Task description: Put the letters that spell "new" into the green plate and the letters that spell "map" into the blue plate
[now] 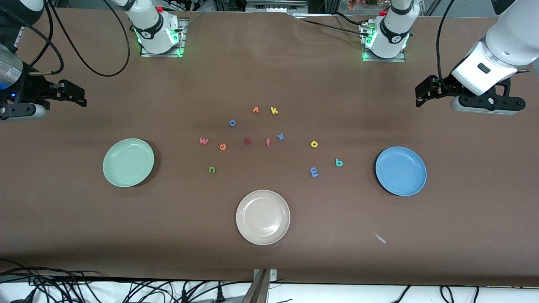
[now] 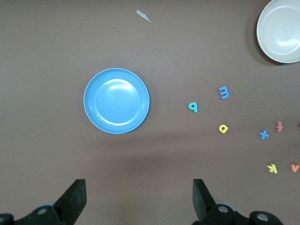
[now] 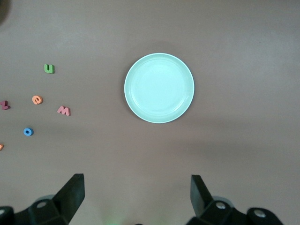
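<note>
Hanging spread and empty over the counter's ends, the right pincer (image 1: 80,96) is over bare counter near the green plate (image 1: 128,162), whose n (image 1: 212,169), e (image 1: 222,146), w (image 1: 204,141) lie toward the beige plate (image 1: 262,217); the left pincer (image 1: 425,94) waits by the blue plate (image 1: 401,171).

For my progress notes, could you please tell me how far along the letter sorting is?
Nothing is done: the green plate and blue plate hold no letters. Nothing is in hand; the left gripper and right gripper hang open. All the letters, like the n and m, remain on the table.

High front view, two overhead wrist views
</note>
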You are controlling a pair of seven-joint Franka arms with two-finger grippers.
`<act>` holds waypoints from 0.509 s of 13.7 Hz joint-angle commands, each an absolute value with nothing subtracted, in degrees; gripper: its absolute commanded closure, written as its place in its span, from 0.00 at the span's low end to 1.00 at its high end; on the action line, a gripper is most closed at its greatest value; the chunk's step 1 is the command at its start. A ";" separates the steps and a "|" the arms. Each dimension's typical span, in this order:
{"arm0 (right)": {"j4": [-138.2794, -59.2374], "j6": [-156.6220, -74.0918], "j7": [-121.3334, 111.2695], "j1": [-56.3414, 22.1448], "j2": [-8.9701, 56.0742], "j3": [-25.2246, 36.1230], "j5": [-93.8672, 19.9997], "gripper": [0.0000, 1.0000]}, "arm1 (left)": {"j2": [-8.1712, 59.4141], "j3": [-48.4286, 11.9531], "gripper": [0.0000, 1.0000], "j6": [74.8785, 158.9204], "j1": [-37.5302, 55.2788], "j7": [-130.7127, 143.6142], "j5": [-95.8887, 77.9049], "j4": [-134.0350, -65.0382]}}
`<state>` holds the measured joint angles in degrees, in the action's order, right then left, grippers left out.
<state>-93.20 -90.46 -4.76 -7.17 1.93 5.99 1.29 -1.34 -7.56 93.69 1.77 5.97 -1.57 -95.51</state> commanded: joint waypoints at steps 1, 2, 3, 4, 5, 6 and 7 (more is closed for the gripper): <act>-92.81 -91.40 -4.31 -6.94 2.20 6.06 0.26 0.00 | -2.37 -7.65 0.00 93.60 1.85 4.83 -0.44 -96.33; -92.81 -91.32 -4.31 -6.94 2.20 6.06 0.26 0.00 | -2.37 -7.65 0.00 93.60 1.85 4.83 -0.44 -96.33; -92.81 -91.32 -4.31 -6.94 2.20 6.06 0.26 0.00 | -2.37 -7.65 0.00 93.52 1.85 4.83 -0.44 -96.33; -92.81 -91.23 -4.31 -6.94 2.20 6.06 0.35 0.00 | -2.37 -7.65 0.00 93.34 1.85 4.83 -0.44 -96.33; -92.81 -91.14 -4.31 -6.94 2.20 6.06 0.35 0.00 | -2.37 -7.65 0.00 92.99 1.85 4.83 -0.44 -96.33; -92.81 -90.97 -4.31 -6.94 2.20 6.06 0.35 0.00 | -2.37 -7.65 0.00 92.99 1.93 4.83 -0.44 -96.24; -92.73 -90.88 -4.31 -6.94 2.20 6.06 0.35 0.00 | -2.29 -7.65 0.00 93.08 1.93 4.83 -0.44 -96.24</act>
